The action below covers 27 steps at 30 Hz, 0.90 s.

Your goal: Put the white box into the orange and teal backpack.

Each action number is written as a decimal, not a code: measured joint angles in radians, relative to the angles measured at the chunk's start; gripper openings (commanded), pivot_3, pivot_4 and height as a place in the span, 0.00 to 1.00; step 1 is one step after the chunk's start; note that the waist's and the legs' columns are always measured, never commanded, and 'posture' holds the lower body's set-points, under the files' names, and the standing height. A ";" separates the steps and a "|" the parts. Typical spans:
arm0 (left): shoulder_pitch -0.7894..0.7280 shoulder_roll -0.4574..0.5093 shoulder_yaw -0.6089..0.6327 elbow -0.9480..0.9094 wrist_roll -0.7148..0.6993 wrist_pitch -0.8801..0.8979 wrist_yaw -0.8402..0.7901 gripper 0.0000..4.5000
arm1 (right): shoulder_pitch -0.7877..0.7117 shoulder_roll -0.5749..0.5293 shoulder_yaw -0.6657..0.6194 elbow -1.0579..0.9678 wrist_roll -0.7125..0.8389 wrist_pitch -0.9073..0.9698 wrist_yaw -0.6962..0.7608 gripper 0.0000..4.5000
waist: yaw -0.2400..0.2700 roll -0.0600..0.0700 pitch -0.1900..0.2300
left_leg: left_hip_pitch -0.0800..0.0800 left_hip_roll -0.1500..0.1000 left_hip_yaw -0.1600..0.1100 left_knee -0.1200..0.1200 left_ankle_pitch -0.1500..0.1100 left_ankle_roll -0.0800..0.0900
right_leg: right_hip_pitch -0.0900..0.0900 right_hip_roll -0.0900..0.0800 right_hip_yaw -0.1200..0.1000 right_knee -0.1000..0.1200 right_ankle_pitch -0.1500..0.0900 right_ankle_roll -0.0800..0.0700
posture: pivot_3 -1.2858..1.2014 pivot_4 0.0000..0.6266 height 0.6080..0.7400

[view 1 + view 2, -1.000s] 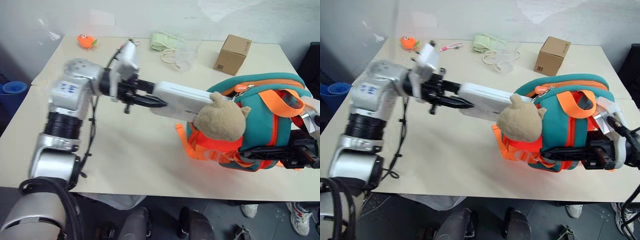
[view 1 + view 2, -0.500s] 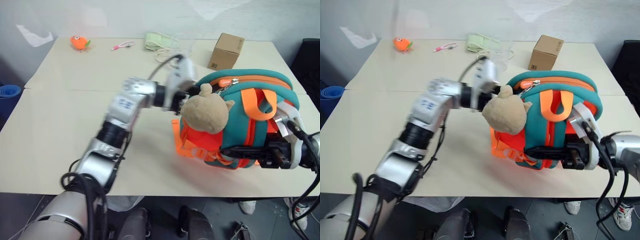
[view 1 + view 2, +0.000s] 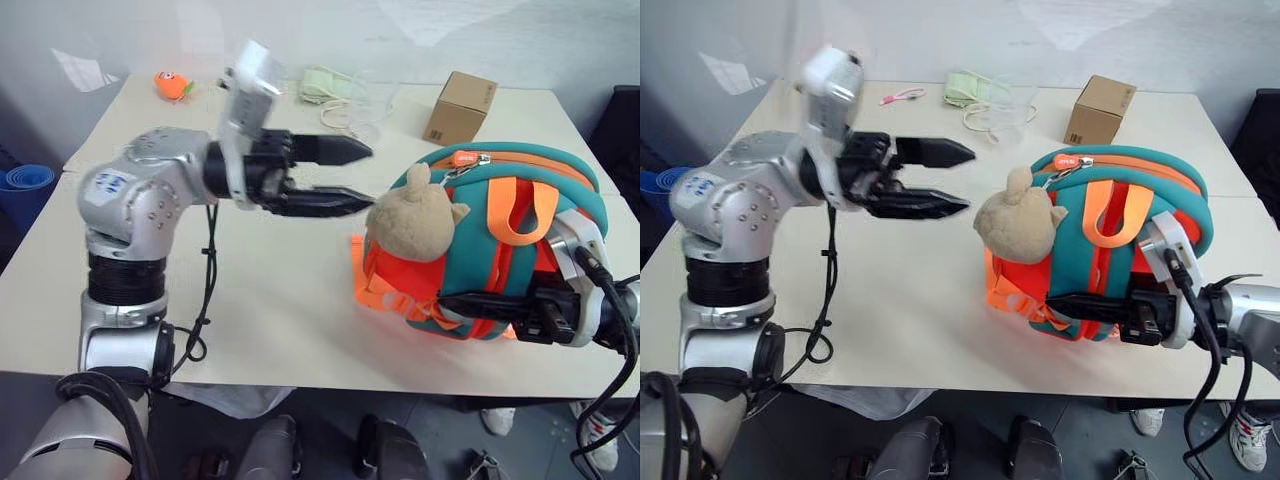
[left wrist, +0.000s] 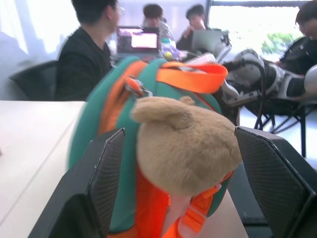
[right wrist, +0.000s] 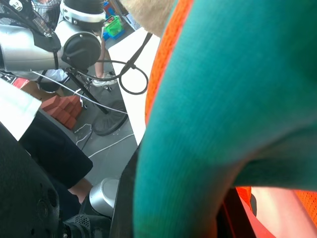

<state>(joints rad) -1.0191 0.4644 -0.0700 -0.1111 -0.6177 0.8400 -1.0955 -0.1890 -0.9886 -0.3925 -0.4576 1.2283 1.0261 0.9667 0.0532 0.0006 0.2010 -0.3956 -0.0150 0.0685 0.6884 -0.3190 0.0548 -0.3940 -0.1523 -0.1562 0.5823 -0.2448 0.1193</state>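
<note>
Orange and teal backpack (image 3: 500, 250) sat near the table's (image 3: 270, 290) right front edge; our right gripper (image 3: 1080, 305) pinched its front, our left gripper (image 3: 340, 175) hung open just beside its bear (image 3: 415, 215); white box unseen, presumably inside

No legible text on anything.

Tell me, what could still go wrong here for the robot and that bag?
1. The orange and teal backpack stands upright on the table, steadied by the shut right hand at its front; a slip could let it topple.
2. The open left hand hangs beside the plush bear and could knock the bag.
</note>
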 measured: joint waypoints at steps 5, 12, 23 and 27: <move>0.010 -0.056 -0.089 0.003 0.062 -0.034 0.066 0.83 | -0.034 0.008 0.021 0.017 0.019 0.003 -0.021 0.00 | -0.003 0.000 0.000 | 0.001 0.001 0.002 0.000 0.000 0.000 | 0.000 0.001 -0.001 0.000 0.000 0.000 | 0.52 0.24 1.00; 0.022 -0.080 -0.106 0.016 0.099 -0.065 0.104 0.44 | -0.041 0.021 0.034 0.017 0.033 0.003 -0.058 0.00 | -0.001 0.000 0.000 | 0.001 0.001 0.002 0.000 0.000 0.000 | 0.000 0.001 0.000 0.000 0.000 -0.001 | 0.52 0.24 1.00; -0.015 0.066 -0.087 0.146 0.112 -0.107 0.009 0.14 | 0.049 0.032 -0.013 0.016 0.051 0.001 -0.082 0.00 | -0.003 0.000 0.000 | 0.001 0.002 0.003 0.000 0.000 0.000 | -0.002 0.002 -0.001 0.001 0.000 -0.001 | 0.52 0.24 1.00; -0.067 0.213 -0.069 0.304 0.183 -0.231 -0.104 0.14 | 0.120 0.029 -0.073 0.013 0.052 -0.002 -0.071 0.00 | -0.006 0.000 0.000 | 0.001 0.002 0.005 -0.001 -0.001 0.000 | -0.002 0.002 0.000 0.001 0.000 -0.001 | 0.52 0.24 1.00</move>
<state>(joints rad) -1.0860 0.6779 -0.1390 0.1931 -0.4348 0.6087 -1.1993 -0.0693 -0.9594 -0.4656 -0.4446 1.2800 1.0243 0.8955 0.0475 0.0007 0.2010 -0.3944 -0.0129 0.0733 0.6874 -0.3197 0.0551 -0.3964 -0.1501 -0.1559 0.5830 -0.2448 0.1182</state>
